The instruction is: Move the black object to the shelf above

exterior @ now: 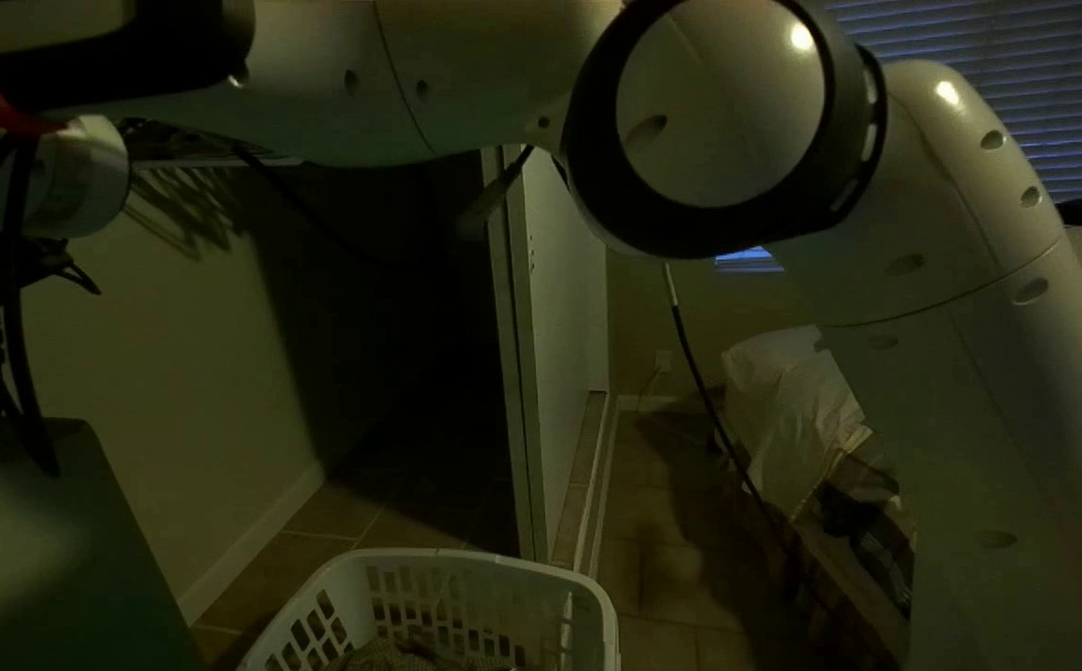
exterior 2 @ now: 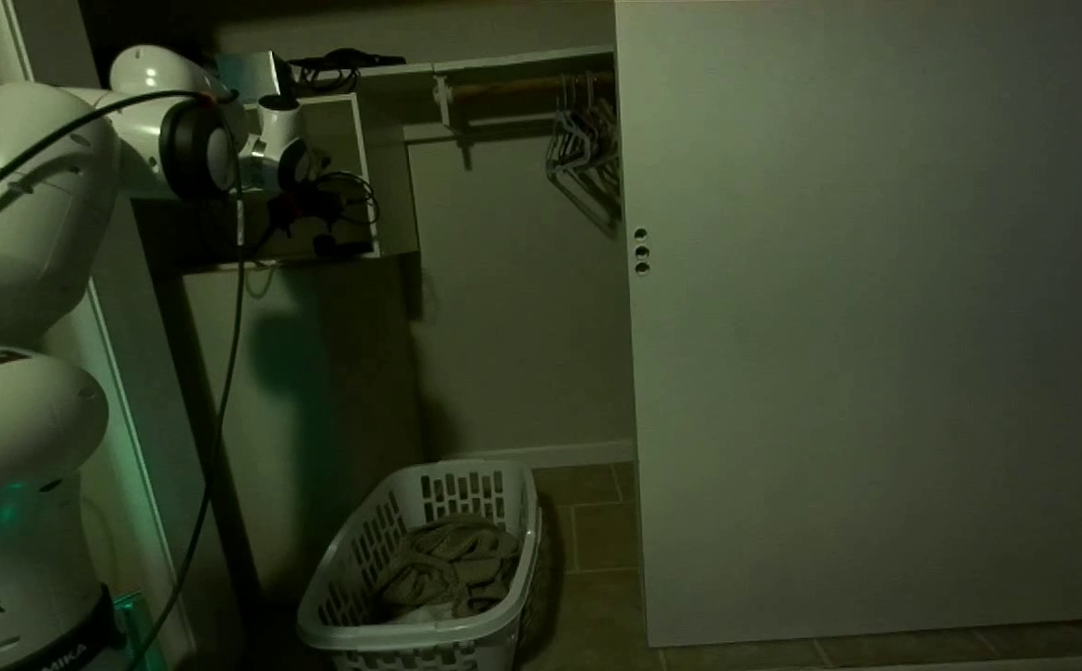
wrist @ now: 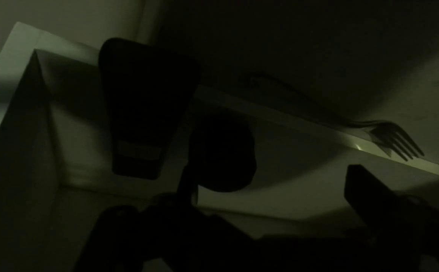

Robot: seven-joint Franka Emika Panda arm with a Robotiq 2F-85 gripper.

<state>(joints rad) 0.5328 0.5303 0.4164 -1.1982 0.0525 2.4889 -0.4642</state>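
Note:
In the wrist view, a long black object (wrist: 147, 105) with a pale band near its narrow end lies by the shelf unit's rim. A dark roundish shape (wrist: 223, 151) is beside it; I cannot tell whether they are joined. My gripper (wrist: 272, 175) is open, its fingers wide apart as silhouettes. The left finger overlaps the roundish shape; contact cannot be told. In an exterior view, the dark gripper (exterior 2: 308, 200) is at the cubby's opening, and a small black object (exterior 2: 340, 247) sits on the cubby floor. The upper shelf (exterior 2: 522, 61) is above.
A fork (wrist: 389, 136) lies at the shelf edge in the wrist view. A black item with a cable (exterior 2: 345, 61) lies on the upper shelf. Hangers (exterior 2: 582, 149) hang from the rod. A laundry basket (exterior 2: 494, 624) stands below, beside a sliding door (exterior 2: 876, 326). Light is very dim.

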